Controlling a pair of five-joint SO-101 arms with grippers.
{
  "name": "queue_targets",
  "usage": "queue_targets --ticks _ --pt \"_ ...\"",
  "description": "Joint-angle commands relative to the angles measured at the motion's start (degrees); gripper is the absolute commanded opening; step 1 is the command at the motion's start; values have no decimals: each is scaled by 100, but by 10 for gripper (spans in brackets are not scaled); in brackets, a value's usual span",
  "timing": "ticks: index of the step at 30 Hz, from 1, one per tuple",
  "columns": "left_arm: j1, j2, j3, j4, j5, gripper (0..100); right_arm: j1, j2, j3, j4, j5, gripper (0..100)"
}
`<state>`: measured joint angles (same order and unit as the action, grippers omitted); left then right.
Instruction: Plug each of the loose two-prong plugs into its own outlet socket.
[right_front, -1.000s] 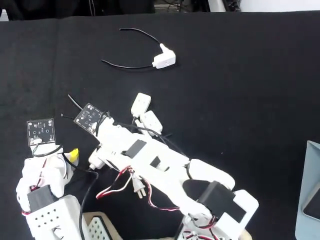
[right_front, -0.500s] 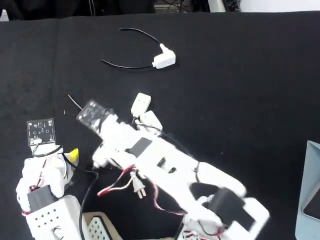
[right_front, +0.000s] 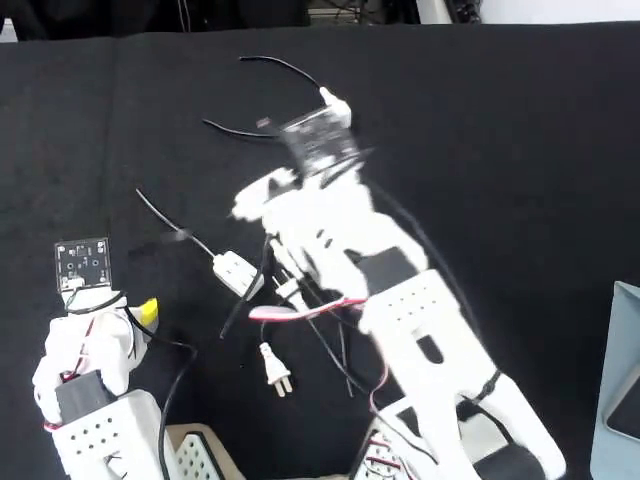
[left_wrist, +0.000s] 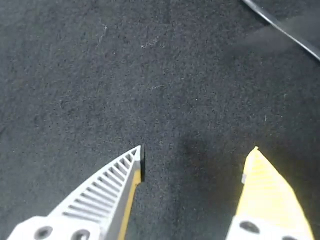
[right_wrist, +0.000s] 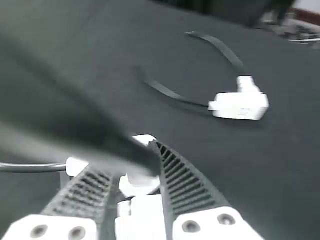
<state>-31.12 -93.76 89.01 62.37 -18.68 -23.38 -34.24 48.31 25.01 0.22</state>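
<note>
My right arm stretches toward the far middle of the black table. Its gripper is shut on a small white connector; I cannot tell whether this is a plug or a socket. Just beyond lies a joined white plug and socket pair with thin black cables. A white socket block on a black cable lies left of the arm. Near the front lies a loose two-prong plug. My left gripper hangs open over bare cloth at the front left.
Black and red wires hang from the right arm over the middle of the table. A grey-blue bin stands at the right edge. The left arm's base fills the front left corner.
The right arm swung from the left-middle up toward the far joined pair. The white socket block came into view as the arm moved away. The left arm stayed still.
</note>
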Motion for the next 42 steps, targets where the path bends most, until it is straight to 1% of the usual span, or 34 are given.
queue_targets --ticks 1,5,9,12,15,17,18,20,23,25,28,32,37,42 --pt "13 -35 -22 -35 18 320 703 -4 31 -756 -167 11" --pt "13 -35 -22 -35 18 320 1231 787 4 -1741 -158 11" --pt "13 -35 -22 -35 18 320 1503 1833 -330 -2400 -158 11" --pt "22 -35 -22 -35 18 320 1600 2624 -752 -2602 -158 11" --pt "22 -35 -22 -35 18 320 1670 3240 -1209 -2514 -158 15" --pt "22 -35 -22 -35 18 320 1670 3424 -1534 -2180 -132 23" --pt "22 -35 -13 -35 18 320 1670 3442 -1684 -1908 -132 44" --pt "22 -35 -13 -35 18 320 1670 3398 -2026 -1248 -149 125" --pt "22 -35 -13 -35 18 320 1670 3178 -2413 -387 -158 279" --pt "22 -35 -13 -35 18 320 1653 2923 -2492 88 -158 341" --pt "22 -35 -13 -35 18 320 1626 2431 -2440 730 -158 323" --pt "22 -35 -13 -35 18 320 1389 1631 -2167 1749 -158 241" --pt "22 -35 -13 -35 18 320 615 593 -1464 2796 -123 160" --pt "22 -35 -13 -35 18 320 -273 -189 -884 3798 -114 152"
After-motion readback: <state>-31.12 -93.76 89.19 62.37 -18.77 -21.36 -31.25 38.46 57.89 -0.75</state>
